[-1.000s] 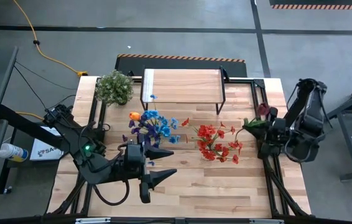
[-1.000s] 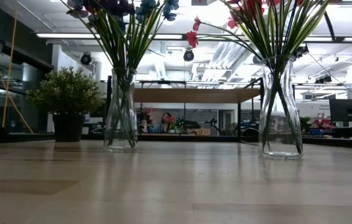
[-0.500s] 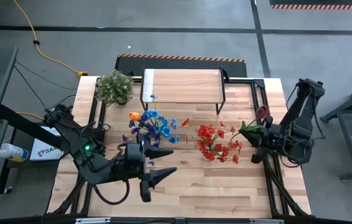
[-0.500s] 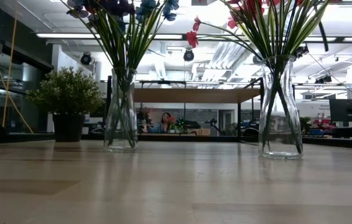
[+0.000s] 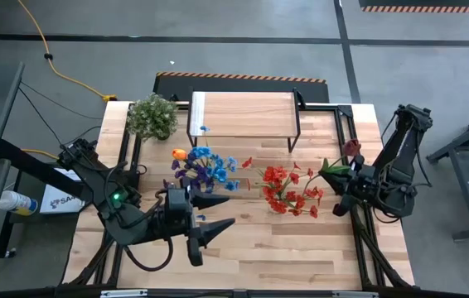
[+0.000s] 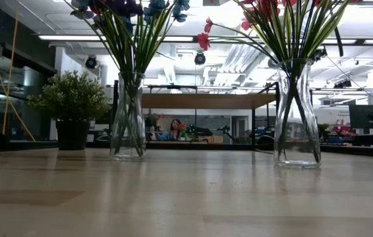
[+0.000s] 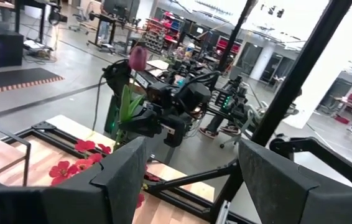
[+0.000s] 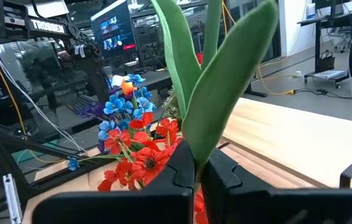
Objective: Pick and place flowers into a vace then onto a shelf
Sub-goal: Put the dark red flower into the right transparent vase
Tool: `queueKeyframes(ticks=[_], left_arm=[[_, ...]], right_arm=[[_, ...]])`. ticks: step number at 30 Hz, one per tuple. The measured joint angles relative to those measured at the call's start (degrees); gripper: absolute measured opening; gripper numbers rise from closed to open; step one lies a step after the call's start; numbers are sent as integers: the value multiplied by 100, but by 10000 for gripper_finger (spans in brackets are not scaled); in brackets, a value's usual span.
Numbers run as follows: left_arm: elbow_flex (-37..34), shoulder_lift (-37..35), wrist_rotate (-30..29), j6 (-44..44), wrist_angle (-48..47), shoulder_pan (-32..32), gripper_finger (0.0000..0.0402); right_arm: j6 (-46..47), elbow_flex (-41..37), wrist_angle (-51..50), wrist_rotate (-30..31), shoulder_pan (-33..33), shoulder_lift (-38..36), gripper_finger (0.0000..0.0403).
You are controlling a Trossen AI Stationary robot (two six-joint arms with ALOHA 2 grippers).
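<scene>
Two clear glass vases stand on the table. One holds the blue, purple and orange flowers [image 5: 202,168] [image 6: 128,39], the other the red flowers [image 5: 288,189] [image 6: 292,26]. My right gripper [image 5: 340,172] [image 8: 198,171] is at the table's right edge, to the right of the red bunch, and is shut on a single flower [image 5: 344,157] with a dark red bud [image 7: 137,58] and broad green leaves [image 8: 213,81]. My left gripper [image 5: 226,212] [image 7: 191,163] hovers open just on the near side of the blue bunch. The shelf [image 5: 243,115] [image 6: 206,101] stands at the far edge. My right gripper pinches the single flower between its two fingers at the base of its green leaves [image 8: 196,163]. The fingers point toward the table's left, roughly level. The flower is lifted clear of the table, and its leaves and bud rise above and beyond the fingers.
A bushy pale-green potted plant [image 5: 152,116] [image 6: 72,108] sits at the far left corner, beside the shelf. Bare wooden tabletop [image 5: 284,244] stretches along the near side of the vases. Black frame rails [image 5: 359,232] run along the table's right and left sides.
My right arm has changed its pose and lowered its gripper a little, still shut on the single flower. The vases and their flowers have kept still.
</scene>
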Motion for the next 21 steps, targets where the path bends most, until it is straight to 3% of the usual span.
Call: queueKeyframes(ticks=[21], left_arm=[[0, 0, -259, 0, 4, 2, 287]], right_arm=[[-247, 4, 342, 242, 0, 194, 0]])
